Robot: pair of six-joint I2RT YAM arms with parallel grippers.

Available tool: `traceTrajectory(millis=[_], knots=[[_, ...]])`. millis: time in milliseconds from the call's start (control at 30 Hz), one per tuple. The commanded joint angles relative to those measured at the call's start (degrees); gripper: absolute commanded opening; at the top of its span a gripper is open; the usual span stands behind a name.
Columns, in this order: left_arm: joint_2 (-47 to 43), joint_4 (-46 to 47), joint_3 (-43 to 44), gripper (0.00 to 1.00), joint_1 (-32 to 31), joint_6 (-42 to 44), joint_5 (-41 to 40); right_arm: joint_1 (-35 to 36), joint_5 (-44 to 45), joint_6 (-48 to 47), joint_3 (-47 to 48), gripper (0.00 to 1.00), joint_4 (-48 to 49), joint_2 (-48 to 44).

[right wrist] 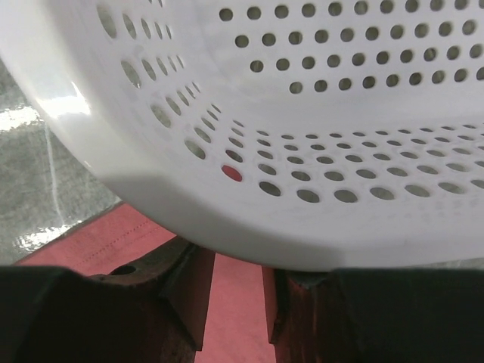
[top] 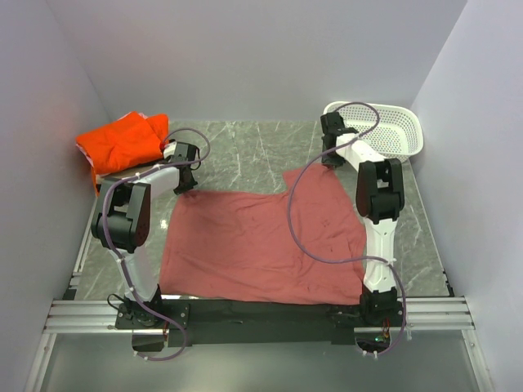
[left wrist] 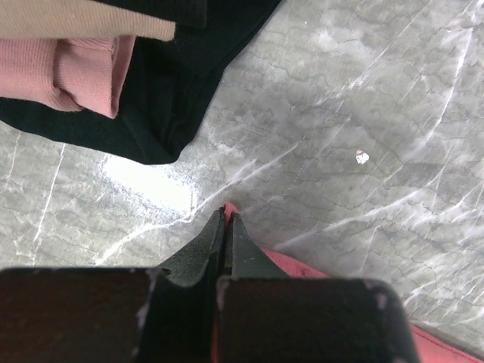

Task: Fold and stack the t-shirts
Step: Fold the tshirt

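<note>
The dusty-red t-shirt (top: 261,245) lies spread flat in the middle of the table. My left gripper (top: 186,175) is at its far left corner. In the left wrist view it (left wrist: 227,213) is shut on a tip of the red cloth (left wrist: 318,268). My right gripper (top: 331,155) is at the shirt's far right corner, right against the basket. In the right wrist view its jaws (right wrist: 238,261) stand apart over red cloth (right wrist: 106,242), with the tips hidden under the basket rim. A folded orange shirt (top: 122,143) tops the stack at far left. Black (left wrist: 174,91) and beige (left wrist: 76,19) folded shirts lie just ahead of the left gripper.
The white perforated basket (top: 392,131) stands at the far right corner; its wall (right wrist: 318,113) fills the right wrist view. A pink ribbed cloth (left wrist: 76,72) lies between the beige and black shirts. Grey walls close in left, right and behind. A small white speck (left wrist: 362,156) lies on the marble.
</note>
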Motion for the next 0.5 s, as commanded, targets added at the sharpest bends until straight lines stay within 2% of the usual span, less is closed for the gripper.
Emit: traceTrajectory(millis=[0, 467], knots=[[-2.74, -0.33, 2.15, 0.01, -0.07, 1.03, 0.31, -0.29, 0.84, -1.84, 2.87, 0.35, 0.58, 1.64], [-3.79, -0.50, 2.41, 0.01, -0.07, 1.20, -0.13, 0.23, 0.40, -0.70, 8.58, 0.35, -5.75, 5.25]])
